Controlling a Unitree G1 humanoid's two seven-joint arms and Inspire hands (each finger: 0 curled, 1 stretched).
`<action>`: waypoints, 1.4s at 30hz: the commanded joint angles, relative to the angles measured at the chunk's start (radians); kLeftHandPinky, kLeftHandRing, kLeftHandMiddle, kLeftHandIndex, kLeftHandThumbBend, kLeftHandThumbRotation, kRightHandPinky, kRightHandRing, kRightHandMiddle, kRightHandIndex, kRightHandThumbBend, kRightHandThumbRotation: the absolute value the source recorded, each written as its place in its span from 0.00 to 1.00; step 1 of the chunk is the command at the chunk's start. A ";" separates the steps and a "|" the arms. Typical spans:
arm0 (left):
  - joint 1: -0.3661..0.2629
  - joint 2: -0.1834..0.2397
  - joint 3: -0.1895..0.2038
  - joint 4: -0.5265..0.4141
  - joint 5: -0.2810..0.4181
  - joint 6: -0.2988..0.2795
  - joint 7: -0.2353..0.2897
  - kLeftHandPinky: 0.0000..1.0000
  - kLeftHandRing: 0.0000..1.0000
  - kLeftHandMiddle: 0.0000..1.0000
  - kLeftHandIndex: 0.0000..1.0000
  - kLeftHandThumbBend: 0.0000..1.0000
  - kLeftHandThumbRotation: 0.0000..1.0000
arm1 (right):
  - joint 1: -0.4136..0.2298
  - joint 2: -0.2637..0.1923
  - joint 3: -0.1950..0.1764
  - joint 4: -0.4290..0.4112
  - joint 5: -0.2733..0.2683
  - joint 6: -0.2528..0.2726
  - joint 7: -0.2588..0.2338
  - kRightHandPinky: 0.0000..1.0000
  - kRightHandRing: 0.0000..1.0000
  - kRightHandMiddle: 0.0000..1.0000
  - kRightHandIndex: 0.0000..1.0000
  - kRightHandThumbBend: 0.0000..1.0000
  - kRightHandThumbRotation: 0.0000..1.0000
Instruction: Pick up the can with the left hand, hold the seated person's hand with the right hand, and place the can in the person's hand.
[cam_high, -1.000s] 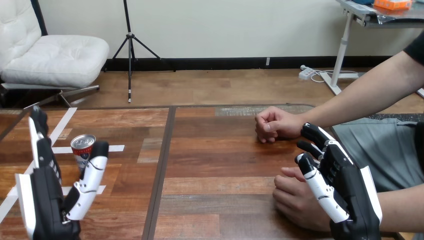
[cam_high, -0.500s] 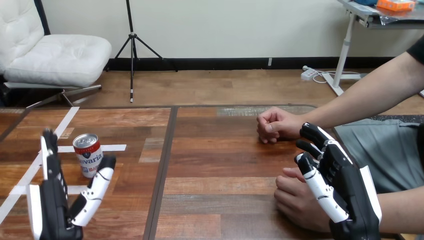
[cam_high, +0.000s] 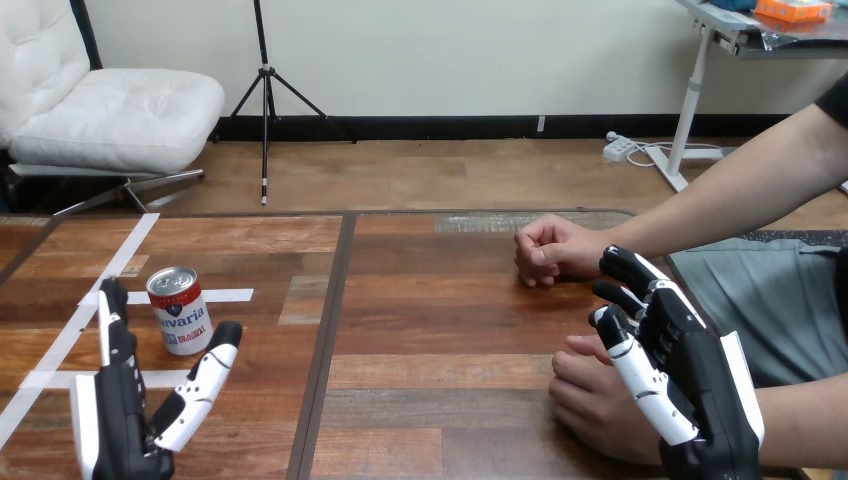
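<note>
A red, white and blue can (cam_high: 180, 311) stands upright on the table's left part. My left hand (cam_high: 123, 428) is open just in front of it, near the bottom edge, with straight fingers pointing up and the thumb (cam_high: 203, 385) spread towards the can, a short gap below it. At the right, my right hand (cam_high: 682, 378) is open with relaxed fingers and hovers in front of and above the person's near hand (cam_high: 594, 400), which rests loosely curled on the table. I see no finger wrapped round it. The person's far hand (cam_high: 549, 250) lies as a fist further back.
White tape lines (cam_high: 62, 345) cross the table's left part around the can. A dark seam (cam_high: 326, 330) runs front to back between the two table boards. The person's forearms come in from the right edge.
My left hand has sunk lower and drawn back from the can, which now stands apart beyond its thumb. The camera shifted slightly. My right hand and the person's hands have not moved.
</note>
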 joint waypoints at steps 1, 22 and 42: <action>-0.094 0.025 -0.004 0.030 0.017 -0.008 0.011 0.98 1.00 1.00 1.00 0.74 0.44 | -0.072 -0.002 -0.004 -0.008 0.009 -0.033 0.004 0.76 0.85 0.88 0.85 0.53 0.59; -0.154 0.038 -0.016 0.122 0.049 0.005 0.051 0.99 1.00 1.00 1.00 0.76 0.46 | -0.068 -0.009 -0.009 -0.014 0.003 -0.027 0.003 0.76 0.85 0.88 0.85 0.53 0.60; -0.196 0.040 -0.022 0.172 0.049 0.003 0.060 1.00 1.00 1.00 1.00 0.80 0.51 | -0.064 -0.011 -0.014 -0.022 -0.004 -0.016 -0.003 0.74 0.84 0.88 0.85 0.53 0.60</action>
